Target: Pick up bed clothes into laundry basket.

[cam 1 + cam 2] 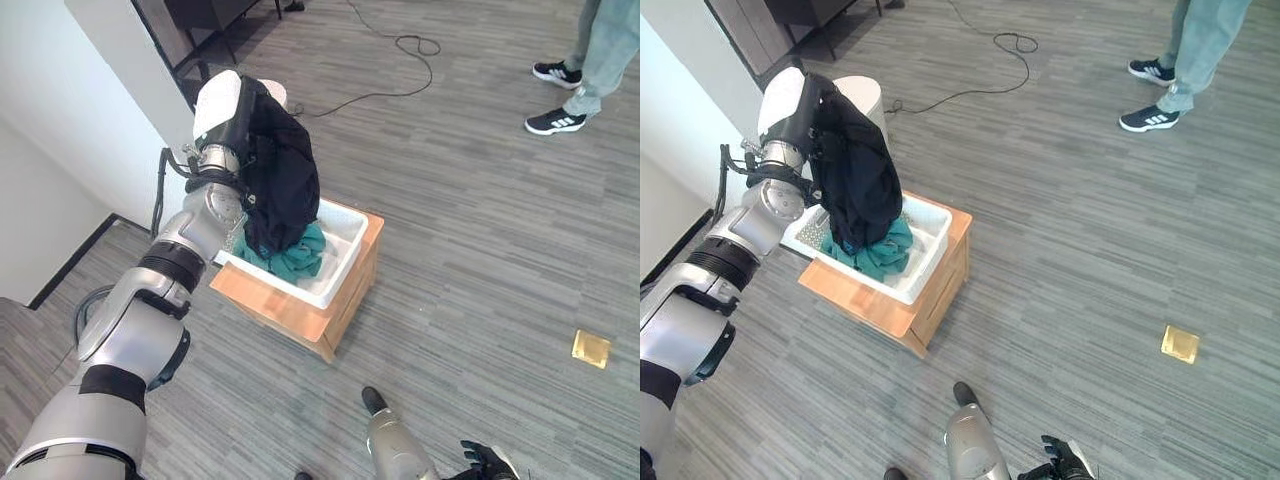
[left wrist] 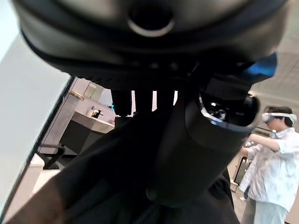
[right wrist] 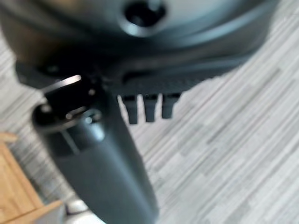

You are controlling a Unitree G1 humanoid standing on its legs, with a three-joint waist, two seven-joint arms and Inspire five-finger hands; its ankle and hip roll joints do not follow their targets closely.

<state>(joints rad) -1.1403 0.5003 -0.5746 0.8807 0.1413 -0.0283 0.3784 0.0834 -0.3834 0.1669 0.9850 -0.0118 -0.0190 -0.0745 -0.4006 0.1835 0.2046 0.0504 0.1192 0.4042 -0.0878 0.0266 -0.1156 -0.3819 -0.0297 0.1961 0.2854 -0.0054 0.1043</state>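
Grey wood-grain plank floor (image 1: pixel 480 250) throughout. White wall (image 1: pixel 70 120) at left, dark skirting along base. Dark furniture (image 1: pixel 205 15) at far end. Black cable (image 1: pixel 400 60) looping over floor. Person's legs (image 1: pixel 590 60) standing far right. Small brass floor plate (image 1: pixel 590 348).

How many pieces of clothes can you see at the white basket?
2. A black garment hangs from the robot's left hand above the white basket, its lower end reaching in. A green garment lies inside the basket. More may be hidden underneath.
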